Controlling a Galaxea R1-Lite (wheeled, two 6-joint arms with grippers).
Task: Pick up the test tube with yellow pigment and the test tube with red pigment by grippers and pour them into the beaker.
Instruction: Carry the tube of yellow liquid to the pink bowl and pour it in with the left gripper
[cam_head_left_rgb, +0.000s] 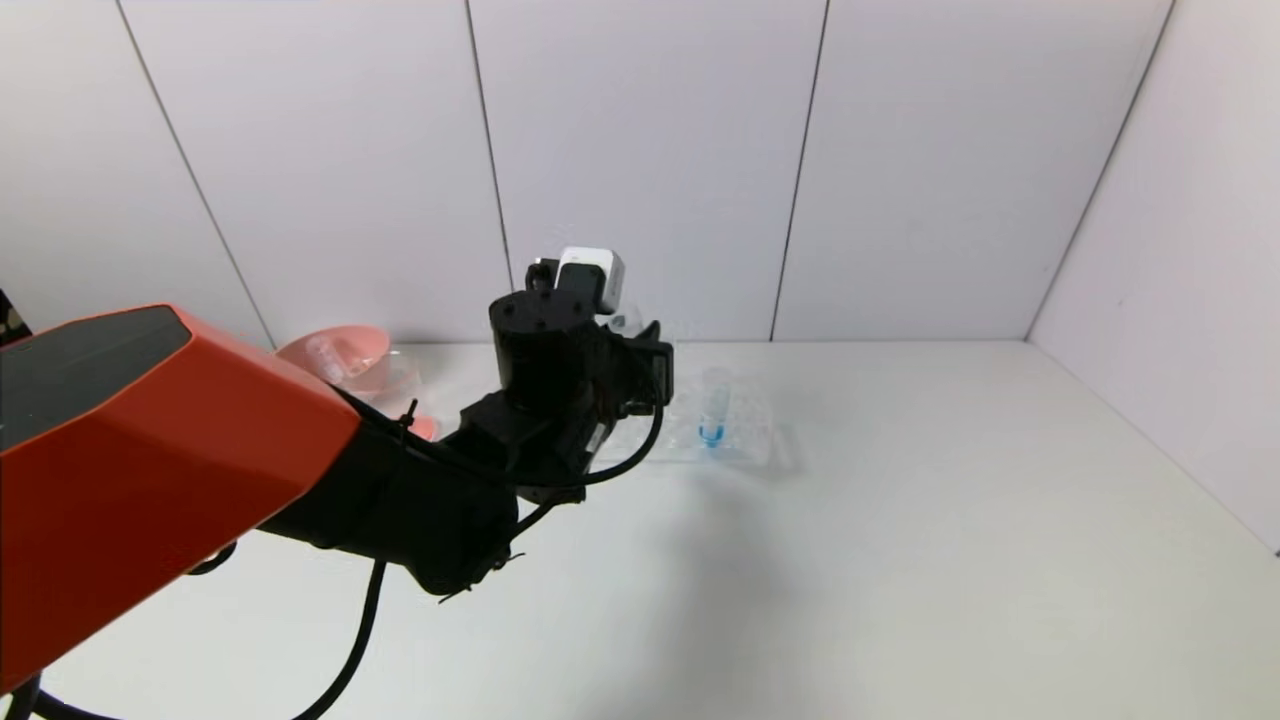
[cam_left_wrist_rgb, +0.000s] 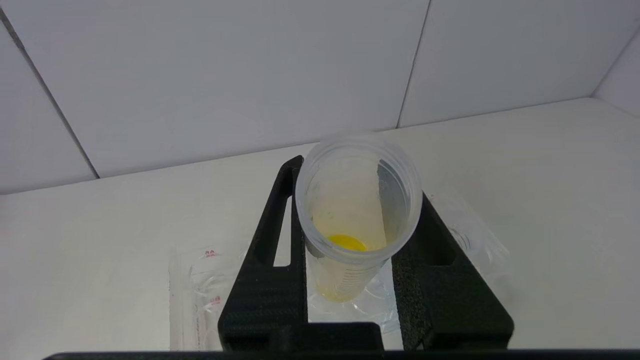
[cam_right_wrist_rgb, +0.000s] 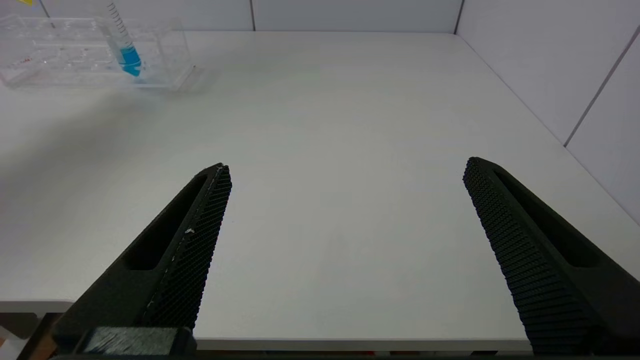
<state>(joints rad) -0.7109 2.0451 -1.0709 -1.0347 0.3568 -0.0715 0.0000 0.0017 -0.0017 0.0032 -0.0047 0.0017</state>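
- White table (cam_head_left_rgb: 900, 560) is sitting w/ grey panel walls behind.
- Left gripper (cam_left_wrist_rgb: 350, 210) is clenching the test tube with yellow pigment (cam_left_wrist_rgb: 350, 240) above the rack (cam_head_left_rgb: 750, 440), beaker (cam_left_wrist_rgb: 200, 295) just beside.
- Right gripper (cam_right_wrist_rgb: 345, 235) is hanging spread wide, holding nothing, near table's front edge.

We are seeing a pink bowl (cam_head_left_rgb: 345, 352) sitting at the back left of the white table (cam_head_left_rgb: 900, 560), and a clear tube rack (cam_head_left_rgb: 735, 432) resting near the back middle, holding a blue-liquid tube (cam_head_left_rgb: 714, 410) that is leaning slightly inside it.
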